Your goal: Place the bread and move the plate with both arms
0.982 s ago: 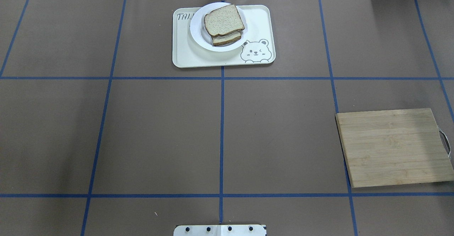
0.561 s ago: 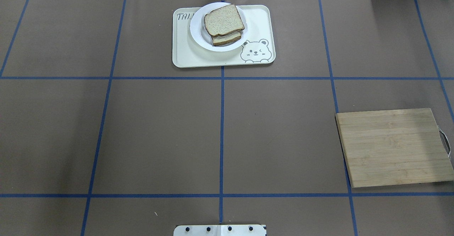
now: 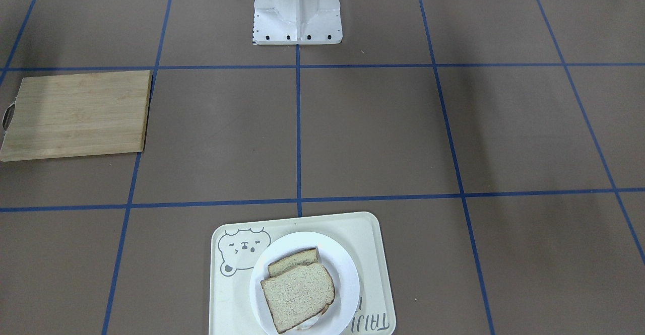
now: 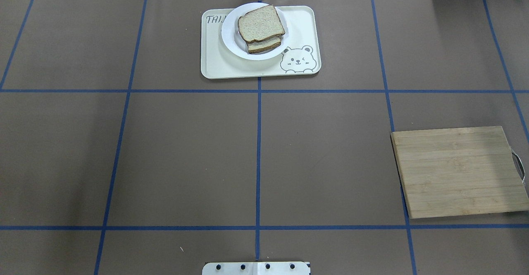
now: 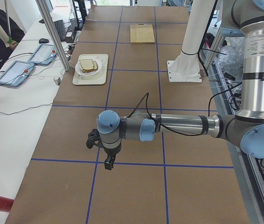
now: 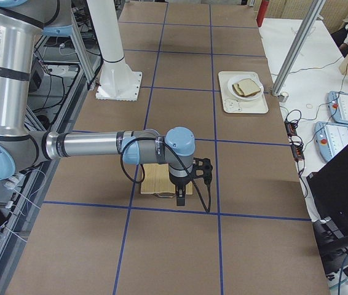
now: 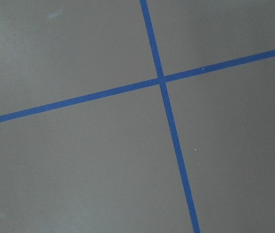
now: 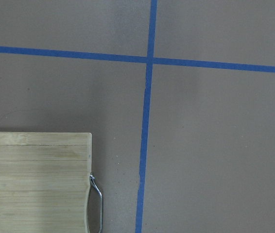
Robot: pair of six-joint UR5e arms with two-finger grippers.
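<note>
The bread (image 4: 261, 23) is a pale slice with a brown crust, lying on top of a tanner slice (image 4: 264, 45) on the white plate (image 4: 229, 35). The plate sits on a cream bear tray (image 4: 297, 27) at the table's far middle; it also shows in the front-facing view (image 3: 347, 274). My left gripper (image 5: 108, 163) shows only in the exterior left view, high over bare table far from the tray. My right gripper (image 6: 180, 196) shows only in the exterior right view, over the cutting board's handle end. I cannot tell whether either is open or shut.
A wooden cutting board (image 4: 458, 171) with a metal handle (image 8: 96, 201) lies on the robot's right side. The white robot base (image 3: 297, 7) stands at the table's near edge. Blue tape lines grid the brown table.
</note>
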